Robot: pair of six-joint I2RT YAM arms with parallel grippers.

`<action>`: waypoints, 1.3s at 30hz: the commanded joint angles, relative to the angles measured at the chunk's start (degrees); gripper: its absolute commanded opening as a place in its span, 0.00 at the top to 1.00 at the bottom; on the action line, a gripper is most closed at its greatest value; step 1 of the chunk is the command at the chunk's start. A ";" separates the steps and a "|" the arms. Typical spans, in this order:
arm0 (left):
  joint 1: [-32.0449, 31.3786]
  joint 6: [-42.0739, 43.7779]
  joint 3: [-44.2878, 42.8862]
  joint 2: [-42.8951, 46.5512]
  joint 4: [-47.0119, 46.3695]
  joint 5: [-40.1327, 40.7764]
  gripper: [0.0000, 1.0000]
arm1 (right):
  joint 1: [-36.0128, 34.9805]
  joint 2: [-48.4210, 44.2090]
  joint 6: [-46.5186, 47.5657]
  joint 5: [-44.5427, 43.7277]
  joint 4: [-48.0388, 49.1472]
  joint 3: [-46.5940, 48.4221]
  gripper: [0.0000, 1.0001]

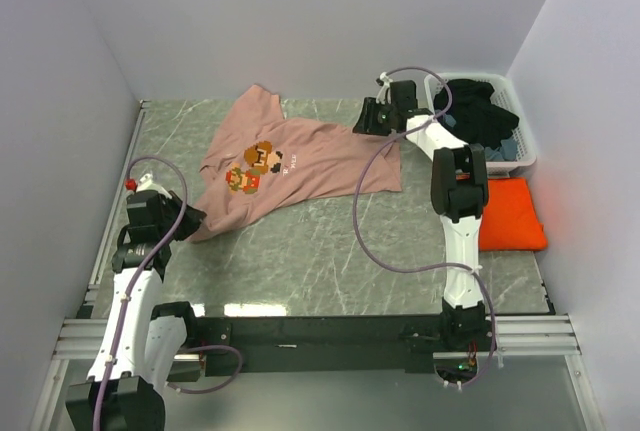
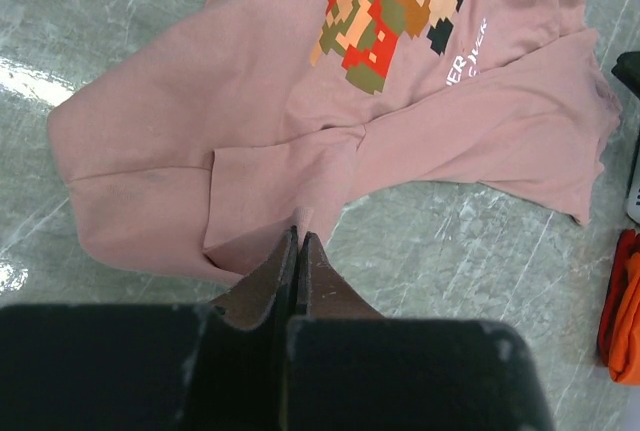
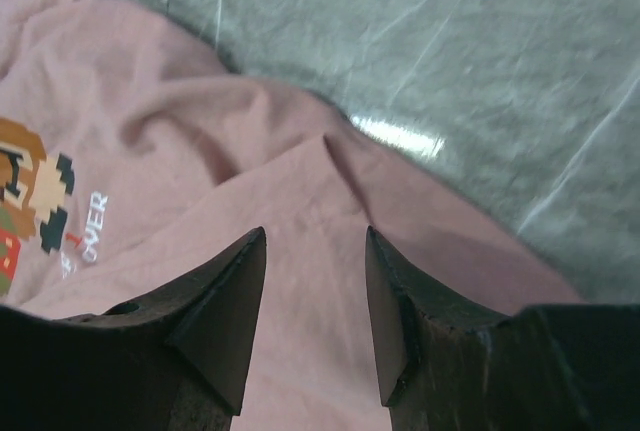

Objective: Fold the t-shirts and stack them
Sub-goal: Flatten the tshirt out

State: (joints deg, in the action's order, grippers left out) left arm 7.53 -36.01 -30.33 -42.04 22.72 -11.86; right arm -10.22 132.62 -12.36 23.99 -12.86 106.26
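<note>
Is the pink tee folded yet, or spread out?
Spread out, not folded: the pink tee lies rumpled and face up on the table, its pixel graphic fully showing.

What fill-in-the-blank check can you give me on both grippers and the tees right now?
The left gripper is ___ on the pink tee. The right gripper has its jaws ___ above that tee. The folded tee lying next to the white basket is coloured ___.
Missing words: shut; open; orange.
</note>
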 commanded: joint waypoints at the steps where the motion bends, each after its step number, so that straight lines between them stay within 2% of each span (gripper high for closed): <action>1: 0.03 1.29 -1.40 -0.06 -2.60 -0.97 0.99 | 0.99 2.99 -1.08 2.82 -2.51 6.76 0.48; 5: 0.12 1.29 -1.23 -0.41 -2.94 -1.41 0.99 | 1.08 7.21 -2.57 5.28 -5.42 11.34 0.48; 18: 0.03 1.64 -1.05 -0.67 -3.30 -2.29 0.99 | 1.60 10.91 -8.82 13.71 -1.20 12.66 0.48; 24: 0.12 1.64 -1.05 -0.59 -3.30 -2.29 0.99 | 1.60 9.59 -10.14 15.04 1.96 10.03 0.60; 27: 0.03 1.64 -1.05 -0.50 -3.38 -2.38 0.99 | 1.60 8.10 -9.96 14.51 2.84 8.97 0.72; 31: 0.12 1.73 -1.05 -0.41 -3.38 -2.38 0.99 | 1.69 6.08 -9.00 13.19 3.45 7.13 0.94; 34: 0.03 1.82 -1.05 -0.32 -3.38 -2.47 0.99 | 1.96 4.41 -9.26 13.28 5.04 5.89 1.00; 39: 0.12 1.73 -0.88 -0.23 -3.47 -2.47 0.99 | 1.96 3.44 -9.52 14.94 5.13 5.10 1.00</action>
State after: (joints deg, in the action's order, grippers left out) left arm 7.53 -35.33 -30.33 -42.98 21.65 -13.10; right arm -8.71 141.71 -21.85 37.21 -10.48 111.98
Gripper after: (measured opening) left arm 0.023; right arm 0.007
